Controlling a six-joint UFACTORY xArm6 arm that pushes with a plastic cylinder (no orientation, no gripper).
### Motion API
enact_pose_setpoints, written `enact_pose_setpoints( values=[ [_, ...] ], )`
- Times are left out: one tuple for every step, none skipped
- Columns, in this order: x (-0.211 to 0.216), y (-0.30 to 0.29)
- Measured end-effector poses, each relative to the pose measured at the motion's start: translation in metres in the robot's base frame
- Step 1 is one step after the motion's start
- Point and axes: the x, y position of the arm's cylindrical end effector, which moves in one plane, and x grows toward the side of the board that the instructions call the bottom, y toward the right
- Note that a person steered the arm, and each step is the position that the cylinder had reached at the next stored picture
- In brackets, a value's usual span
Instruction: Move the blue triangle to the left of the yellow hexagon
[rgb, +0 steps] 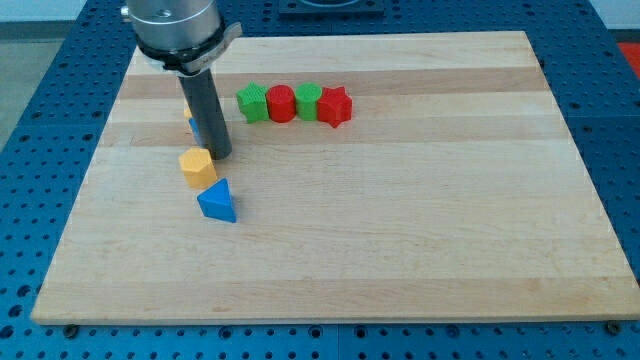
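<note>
The blue triangle (218, 201) lies on the wooden board, just below and slightly right of the yellow hexagon (197, 167), touching or almost touching it. My tip (219, 155) stands just to the upper right of the yellow hexagon, close to it, and above the blue triangle. Behind the rod, a blue block (194, 128) and a yellow block (188, 108) are mostly hidden; their shapes cannot be made out.
A row of blocks sits right of the rod near the view's top: a green star-like block (253, 102), a red cylinder (281, 103), a green block (306, 101) and a red star (335, 106). The board's left edge (85, 190) is near.
</note>
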Motion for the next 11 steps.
enact_pose_setpoints(
  values=[
    [0.0, -0.007],
    [0.004, 0.013],
    [0.016, 0.046],
    [0.055, 0.051],
    [0.104, 0.05],
    [0.108, 0.05],
    [0.108, 0.049],
    [0.104, 0.032],
    [0.095, 0.007],
    [0.081, -0.014],
    [0.064, -0.03]
  ],
)
